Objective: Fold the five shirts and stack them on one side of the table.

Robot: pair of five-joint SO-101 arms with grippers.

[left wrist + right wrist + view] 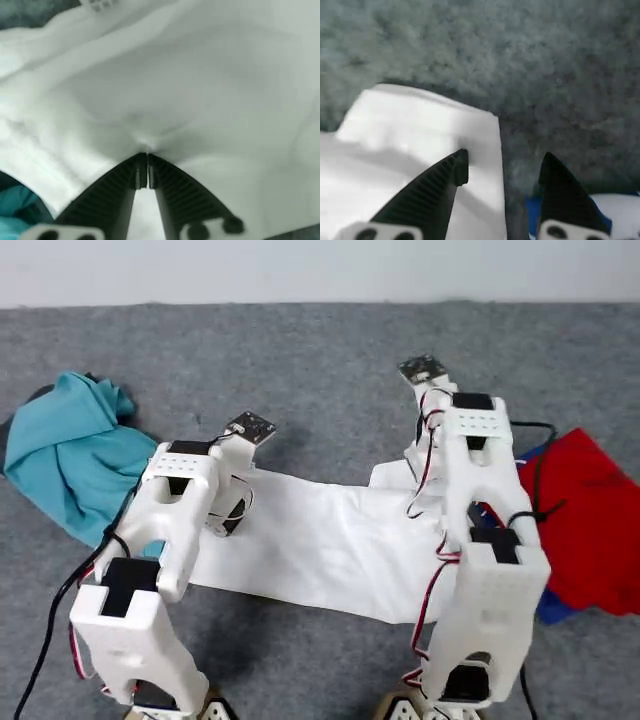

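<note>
Worktop (330, 360): grey and felt-like. It carries the white shirt, which I use as my reference for everything else.

White shirt (320, 540): lies spread between my two arms, mostly flat with some rumpling. I judge this is the one being folded, and I see no finished fold in it yet.

Right arm (480, 540): stands over the white shirt's end on its own side, reaching to the far corner of that end.

Left arm (160, 540): stands over the white shirt's opposite end, wrist tipped down onto the cloth.

Teal shirt (70, 455): in a crumpled heap just past the white shirt's left-arm end, unfolded. A dark edge peeks from behind it, and I can't tell what that is.

Red shirt (590, 520): bunched just past the white shirt's right-arm end, unfolded.

Blue cloth (550, 608): shows from under the red shirt, near the white shirt's right-arm end. It is probably another shirt.

Right gripper (505, 165): fingers apart, one above the white shirt's corner flap and the other above bare worktop just beside it. It is gripping nothing.

Left gripper (143, 156): fingers together, clamped on a small pinch of the white shirt, with the cloth puckering towards the tips.

Done so far: nothing folded and no stack started, as far as I can see.

Left to do: fold the white shirt, then all the others. I count four colours, and the fifth shirt I can't pick out.
</note>
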